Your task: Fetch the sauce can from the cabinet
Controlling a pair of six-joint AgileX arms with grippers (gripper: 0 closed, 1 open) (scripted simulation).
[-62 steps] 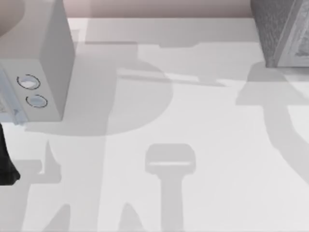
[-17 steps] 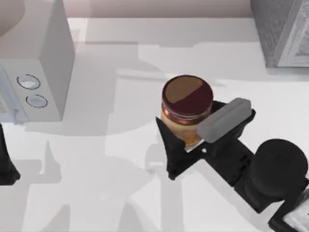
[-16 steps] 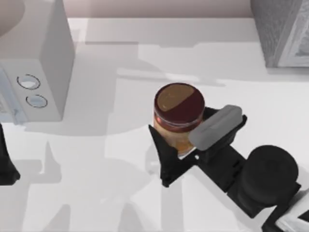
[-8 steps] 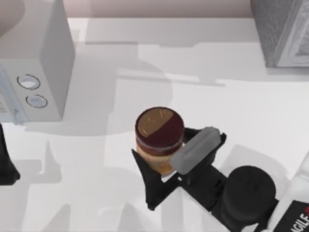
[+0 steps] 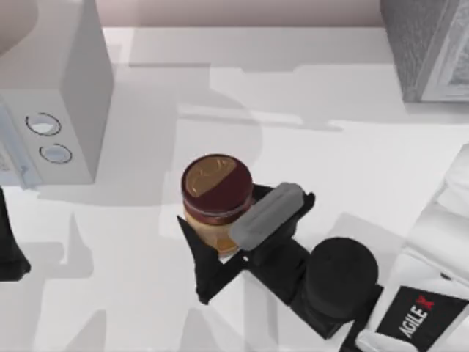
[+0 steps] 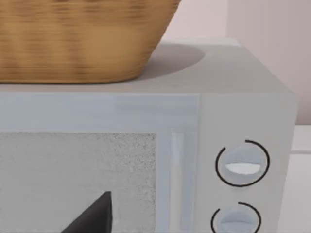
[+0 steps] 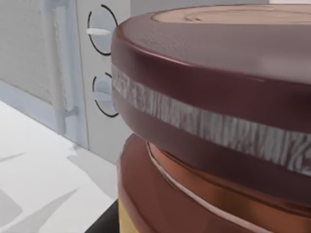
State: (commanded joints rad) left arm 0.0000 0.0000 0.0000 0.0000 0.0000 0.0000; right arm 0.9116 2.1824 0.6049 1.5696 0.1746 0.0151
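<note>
Right end effector clamped around squat amber sauce can, maroon lid upright.

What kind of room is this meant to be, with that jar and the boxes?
Probably a mock kitchen counter, computer-rendered. A pale grey microwave-like box with two round dials carries a woven basket, and the right gripper holds a maroon-lidded amber sauce jar over a white table.

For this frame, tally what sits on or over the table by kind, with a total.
Jars: 1, the squat amber sauce can with maroon lid, held in the right gripper
Grey boxes: 2, the dark speckled cabinet and the pale box with two round dials
Woven baskets: 1, the tan basket on the pale box
Total: 4
</note>
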